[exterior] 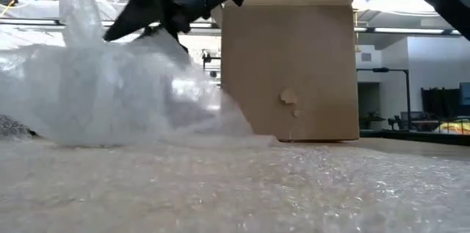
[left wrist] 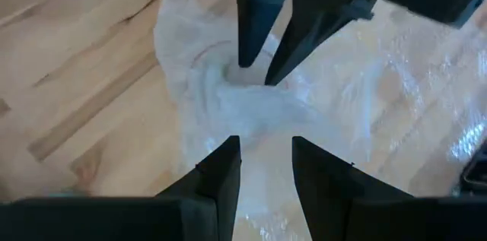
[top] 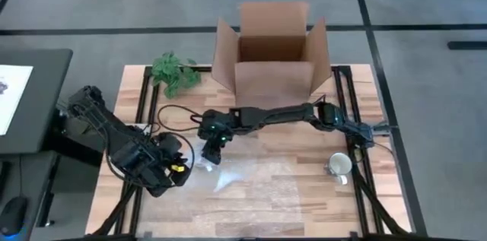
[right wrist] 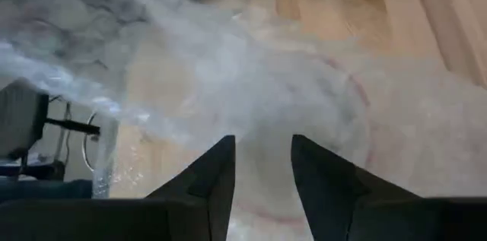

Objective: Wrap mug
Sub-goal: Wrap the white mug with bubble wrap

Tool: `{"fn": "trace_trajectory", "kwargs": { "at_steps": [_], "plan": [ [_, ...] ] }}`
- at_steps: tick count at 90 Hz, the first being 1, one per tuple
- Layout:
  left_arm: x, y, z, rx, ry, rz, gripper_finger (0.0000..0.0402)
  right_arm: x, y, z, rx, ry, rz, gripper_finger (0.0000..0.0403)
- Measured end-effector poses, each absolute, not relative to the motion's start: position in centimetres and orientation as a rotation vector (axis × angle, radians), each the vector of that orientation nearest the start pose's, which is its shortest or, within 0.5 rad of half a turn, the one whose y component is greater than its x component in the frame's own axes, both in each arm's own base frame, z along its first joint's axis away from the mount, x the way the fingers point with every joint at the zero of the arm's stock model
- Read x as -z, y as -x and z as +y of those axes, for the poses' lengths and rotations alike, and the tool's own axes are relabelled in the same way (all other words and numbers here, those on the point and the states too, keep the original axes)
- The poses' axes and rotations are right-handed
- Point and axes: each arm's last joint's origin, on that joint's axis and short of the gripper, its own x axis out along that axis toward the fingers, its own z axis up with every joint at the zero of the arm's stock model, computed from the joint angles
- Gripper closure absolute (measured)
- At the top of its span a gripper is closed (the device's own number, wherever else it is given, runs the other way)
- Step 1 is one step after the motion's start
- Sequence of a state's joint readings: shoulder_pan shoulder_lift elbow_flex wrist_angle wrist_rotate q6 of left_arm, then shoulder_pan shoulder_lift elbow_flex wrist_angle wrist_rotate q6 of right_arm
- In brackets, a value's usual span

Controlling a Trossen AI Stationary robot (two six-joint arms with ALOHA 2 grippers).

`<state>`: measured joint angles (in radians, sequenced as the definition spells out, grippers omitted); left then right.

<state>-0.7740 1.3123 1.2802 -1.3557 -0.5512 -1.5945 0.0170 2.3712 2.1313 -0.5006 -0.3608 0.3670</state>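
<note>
Right gripper (top: 213, 152): jaws parted, over bubble wrap (top: 251, 184) at its 10 o'clock corner, gripping nothing.
Left gripper (top: 176, 169): jaws parted, empty, just beside at 8 o'clock.
Mug (top: 339, 165): bare on desk (top: 297, 153), 3 o'clock, well apart from wrap.
Box (top: 272, 58): 12 o'clock.
Technique: pinch raised film fully; lift slowly, avoid tearing.

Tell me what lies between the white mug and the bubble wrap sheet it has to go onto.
Nothing visible. The white ceramic mug stands on bare wood at the table's right edge, and the clear bubble wrap sheet starts just to its left. Both the right gripper and the left gripper are over the sheet's far left corner, away from that path.
</note>
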Motion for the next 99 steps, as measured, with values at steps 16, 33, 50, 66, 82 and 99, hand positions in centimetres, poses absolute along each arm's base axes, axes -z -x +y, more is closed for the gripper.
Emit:
{"fn": "trace_trajectory", "kwargs": {
  "at_steps": [16,33,50,66,82,99],
  "plan": [
    [-31.8,-15.6,-14.1,-0.699,0.589,0.92,0.0304,-21.7,-53.3,1.8,-0.211,-0.476,0.838,0.0285],
    [-30.7,-15.8,-13.9,-0.739,0.551,0.824,0.0304,-22.6,-52.9,0.8,-0.194,-0.481,0.843,0.0285],
    [-28.3,-16.5,-13.7,-0.764,0.55,0.718,0.0304,-25.8,-51.4,-0.6,-0.182,-0.452,0.878,0.0285],
    [-25.8,-17.3,-13.3,-0.773,0.58,0.686,0.0304,-29.5,-49.5,-1.1,-0.187,-0.424,0.874,0.0285],
    [-23.1,-18.0,-12.4,-0.8,0.615,0.658,0.0304,-34.1,-46.8,-1.2,-0.207,-0.379,0.821,0.0285],
    [-20.2,-18.7,-10.8,-0.848,0.676,0.633,0.0304,-37.1,-44.7,-0.9,-0.18,-0.349,0.785,0.0285]
  ]
}}
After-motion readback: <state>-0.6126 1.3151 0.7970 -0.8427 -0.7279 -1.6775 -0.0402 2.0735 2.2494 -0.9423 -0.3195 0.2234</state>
